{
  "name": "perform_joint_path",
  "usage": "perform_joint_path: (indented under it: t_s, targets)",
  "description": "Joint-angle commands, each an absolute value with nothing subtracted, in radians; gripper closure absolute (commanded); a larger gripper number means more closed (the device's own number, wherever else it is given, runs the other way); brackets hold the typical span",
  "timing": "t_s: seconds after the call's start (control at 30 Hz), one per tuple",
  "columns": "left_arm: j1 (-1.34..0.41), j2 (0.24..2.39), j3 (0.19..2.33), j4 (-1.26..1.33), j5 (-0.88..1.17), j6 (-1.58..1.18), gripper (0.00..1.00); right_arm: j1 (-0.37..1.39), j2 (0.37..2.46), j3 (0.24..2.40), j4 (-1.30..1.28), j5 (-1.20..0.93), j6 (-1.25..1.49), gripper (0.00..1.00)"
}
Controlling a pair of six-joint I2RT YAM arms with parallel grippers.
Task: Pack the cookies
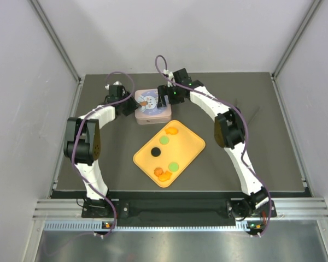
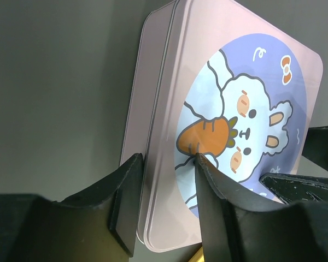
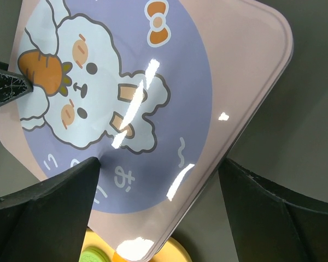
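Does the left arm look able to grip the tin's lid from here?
Likely yes: the left gripper has its fingers astride the lid rim, one outside, one on top, nothing between.

Both arms rise from their bases, bend at the elbows and curve inward, so the two wrists come close together at the far middle. The left tool point(image 1: 134, 106) points to the right with its fingers point(image 2: 126, 185) a narrow gap apart, and it is not clear whether they clamp. The right tool point(image 1: 163, 100) faces it, tilted downward, its fingers point(image 3: 60, 191) spread wide.
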State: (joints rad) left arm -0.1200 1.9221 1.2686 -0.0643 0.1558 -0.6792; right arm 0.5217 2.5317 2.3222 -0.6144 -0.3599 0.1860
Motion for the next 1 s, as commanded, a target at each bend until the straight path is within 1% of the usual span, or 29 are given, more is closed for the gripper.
perform_joint_path:
  t_s: [0.0,0.07,0.23,0.3,0.37,0.43,0.47,0.6,0.63,0.67,0.8,0.87,0.93,0.97]
  targets:
    - [-0.133,1.934,1.213,-0.120,0.120,-0.693,0.60,0.557,2.485,2.277,-0.634,-0.334,0.175,0.12]
    - [-0.132,1.948,1.218,-0.133,0.118,-0.693,0.60,0.560,2.488,2.276,-0.627,-0.354,0.184,0.12]
    - [-0.133,1.956,1.232,-0.163,0.107,-0.695,0.62,0.563,2.491,2.252,-0.620,-0.436,0.207,0.24]
    - [-0.132,1.960,1.244,-0.172,0.104,-0.689,0.60,0.566,2.450,2.176,-0.597,-0.472,0.219,0.29]
    - [-0.132,1.973,1.262,-0.190,0.104,-0.687,0.60,0.563,2.398,2.103,-0.510,-0.523,0.254,0.32]
    - [-0.132,1.982,1.270,-0.198,0.107,-0.692,0.59,0.555,2.385,2.037,-0.471,-0.552,0.285,0.38]
    - [-0.132,1.985,1.279,-0.199,0.110,-0.692,0.58,0.549,2.387,2.022,-0.441,-0.587,0.319,0.44]
    - [-0.132,1.996,1.311,-0.229,0.101,-0.686,0.56,0.535,2.376,1.935,-0.385,-0.597,0.357,0.52]
    - [-0.132,1.996,1.316,-0.229,0.101,-0.683,0.55,0.534,2.373,1.922,-0.379,-0.592,0.367,0.55]
    - [-0.133,1.996,1.324,-0.233,0.101,-0.683,0.55,0.532,2.373,1.911,-0.370,-0.585,0.374,0.60]
    - [-0.132,1.997,1.344,-0.242,0.107,-0.684,0.55,0.515,2.375,1.910,-0.356,-0.588,0.394,0.71]
    - [-0.133,1.999,1.359,-0.250,0.106,-0.683,0.54,0.499,2.358,1.908,-0.348,-0.583,0.402,0.71]
    - [-0.132,2.005,1.370,-0.262,0.107,-0.680,0.54,0.479,2.347,1.910,-0.333,-0.587,0.425,0.70]
    - [-0.133,2.006,1.380,-0.267,0.106,-0.678,0.53,0.469,2.335,1.908,-0.325,-0.601,0.434,0.61]
